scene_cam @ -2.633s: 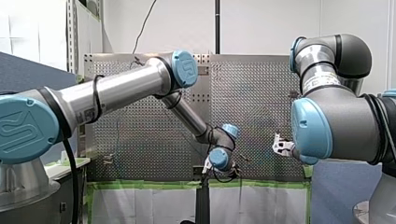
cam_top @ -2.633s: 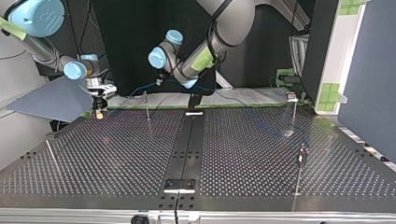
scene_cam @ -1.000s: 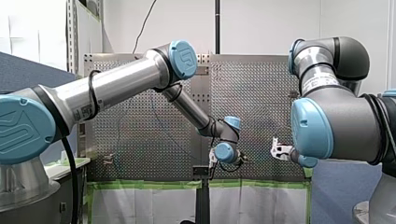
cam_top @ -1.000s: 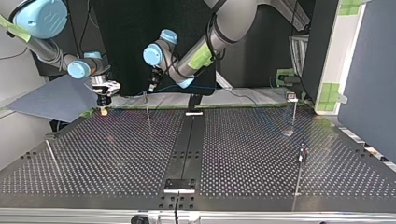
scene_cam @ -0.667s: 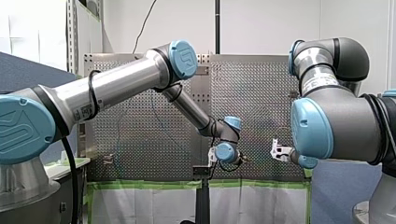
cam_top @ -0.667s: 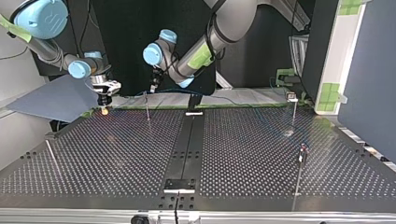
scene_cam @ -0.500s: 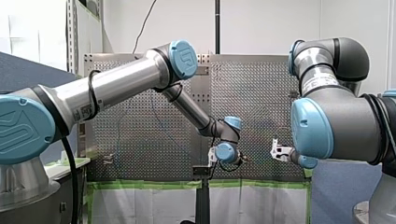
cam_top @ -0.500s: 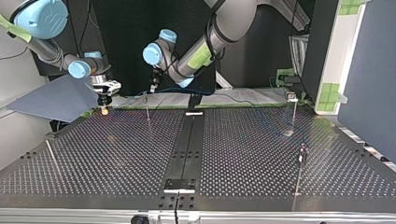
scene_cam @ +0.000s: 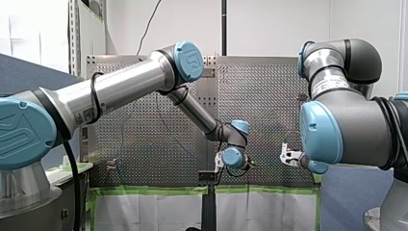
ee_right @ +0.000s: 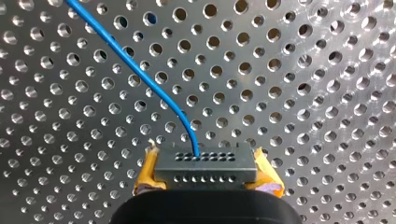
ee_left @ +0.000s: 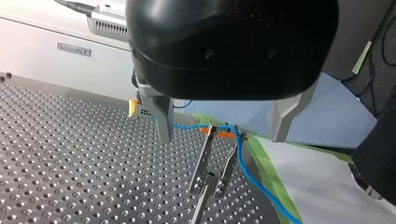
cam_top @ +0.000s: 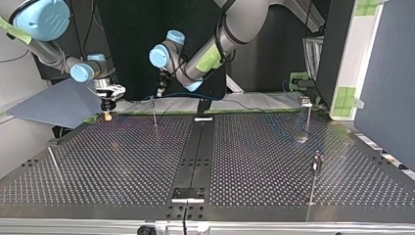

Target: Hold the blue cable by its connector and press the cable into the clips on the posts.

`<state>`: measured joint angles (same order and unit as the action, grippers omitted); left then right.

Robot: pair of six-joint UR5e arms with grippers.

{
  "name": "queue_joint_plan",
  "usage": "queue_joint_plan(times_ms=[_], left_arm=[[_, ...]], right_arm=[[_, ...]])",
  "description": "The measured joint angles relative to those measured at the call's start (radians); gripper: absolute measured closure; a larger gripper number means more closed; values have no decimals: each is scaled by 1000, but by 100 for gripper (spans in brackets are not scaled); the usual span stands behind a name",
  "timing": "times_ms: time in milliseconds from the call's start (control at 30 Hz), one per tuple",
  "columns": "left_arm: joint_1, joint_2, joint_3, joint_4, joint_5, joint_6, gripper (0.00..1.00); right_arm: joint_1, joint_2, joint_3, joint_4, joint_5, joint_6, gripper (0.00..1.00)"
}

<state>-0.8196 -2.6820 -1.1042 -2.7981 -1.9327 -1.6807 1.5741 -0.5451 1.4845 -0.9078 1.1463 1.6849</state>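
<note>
Since the earliest frames you have swung the left gripper (ee_left: pixel 222 137) along the table edge nearest the arms, toward the top view's left. It now hangs over the thin post (cam_top: pixel 154 112) there, and in the last second almost nothing has shifted. The right gripper (cam_top: pixel 106 113) sits low over the corner of the table (cam_top: pixel 244 186) just beyond that post, much where it was. Its yellow pads (ee_right: pixel 148 177) are pinched on the dark connector (ee_right: pixel 205 164), one at each end. The blue cable (ee_right: pixel 140 74) leaves the connector's face and runs off across the perforated plate. In the left wrist view the left gripper's metal fingers (ee_left: pixel 163 119) are spread wide and hold nothing, one to each side of the post's orange-tipped clip (ee_left: pixel 210 133). The cable comes from the right gripper, crosses the clip's top and drops away beside the green tape (ee_left: pixel 270 170). You cannot tell from here whether it is already seated, so I judge this to be the pressing step at the first post. Keep the right gripper steady and the span lightly taut, level with the clip. Bring the left gripper straight down on the cable close beside the clip, not onto the slender post, which looks likely to bend. Do not pull so hard that the connector slips in the pads.
</note>
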Motion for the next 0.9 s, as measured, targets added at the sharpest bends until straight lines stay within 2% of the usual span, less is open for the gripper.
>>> queue_joint_plan(times_ms=[367,900], left_arm=[[-1,0,-1,0,0,-2,0],[-2,0,-7,0,0,-2,0]], right_arm=[[-11,0,0,-2,0,7,100],[-12,0,0,-2,-2,6,100]])
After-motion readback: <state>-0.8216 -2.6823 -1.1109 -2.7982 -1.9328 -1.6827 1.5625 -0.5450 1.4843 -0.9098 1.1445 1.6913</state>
